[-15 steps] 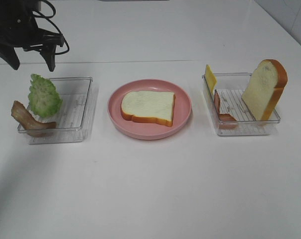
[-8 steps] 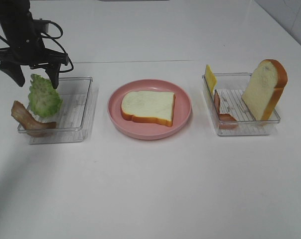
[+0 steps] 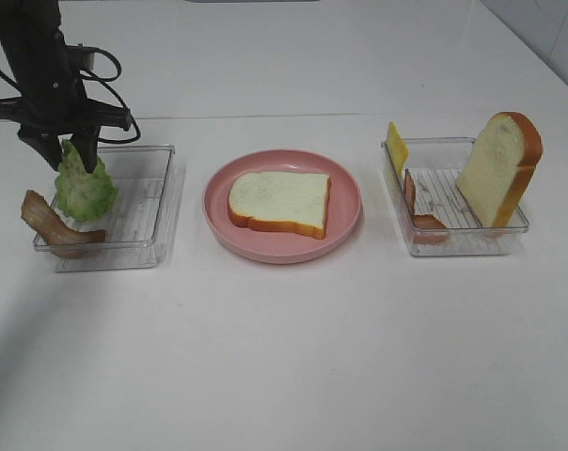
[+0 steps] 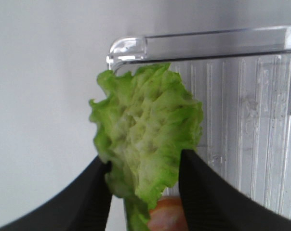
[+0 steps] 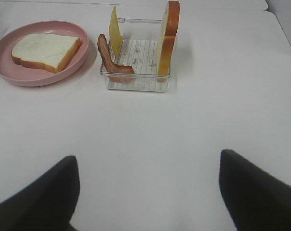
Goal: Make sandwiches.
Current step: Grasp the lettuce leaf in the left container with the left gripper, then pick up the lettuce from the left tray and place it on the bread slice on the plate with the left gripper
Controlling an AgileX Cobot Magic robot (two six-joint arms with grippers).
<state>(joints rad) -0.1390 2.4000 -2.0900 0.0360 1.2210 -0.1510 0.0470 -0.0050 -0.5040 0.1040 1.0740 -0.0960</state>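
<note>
Exterior high: left arm reaches down, jaws pinching the lettuce leaf.

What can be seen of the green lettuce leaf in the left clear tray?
The green, crinkled toy lettuce leaf looks like soft plastic, paler along its middle, with a ruffled edge. It stands upright at the left end of the clear ribbed plastic tray, beside the brown bacon strip. The left arm's black tool brackets its top, one finger on each side; they seem to touch it, but a firm grip cannot be confirmed.
</note>
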